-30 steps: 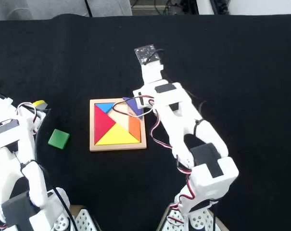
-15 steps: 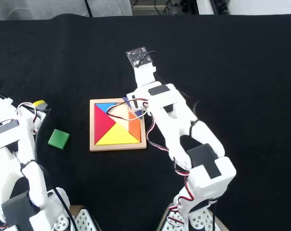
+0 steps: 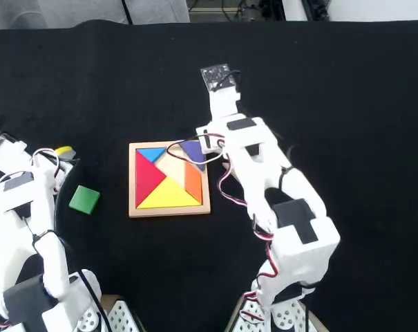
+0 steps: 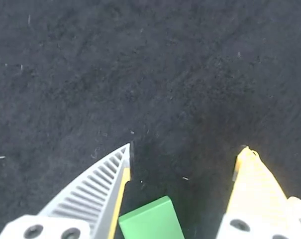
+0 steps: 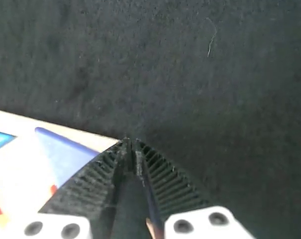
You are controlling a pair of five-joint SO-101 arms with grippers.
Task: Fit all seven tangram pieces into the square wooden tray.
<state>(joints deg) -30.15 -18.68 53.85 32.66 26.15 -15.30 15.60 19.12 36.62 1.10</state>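
The square wooden tray (image 3: 168, 211) lies mid-table with blue (image 3: 150, 153), red (image 3: 147, 181), yellow (image 3: 168, 196) and orange (image 3: 193, 181) pieces in it. A purple piece (image 3: 193, 150) lies at its far right corner, and it appears beside the fingers in the right wrist view (image 5: 65, 155). My right gripper (image 5: 131, 147) is shut, its tips at the tray's far rim (image 5: 50, 128) next to that piece. A green square (image 3: 83, 199) lies on the cloth left of the tray. My left gripper (image 4: 186, 151) is open, with the green square (image 4: 150, 221) low between its fingers.
Black cloth covers the whole table (image 3: 347, 104). The right arm (image 3: 244, 149) reaches over the tray's right side, while the left arm (image 3: 19, 200) stands along the left edge. Bare wood (image 3: 173, 164) shows in the tray's middle.
The right arm swung left over the tray's far right corner, then back right; the purple piece shows more fully now. The left arm shifted slightly.
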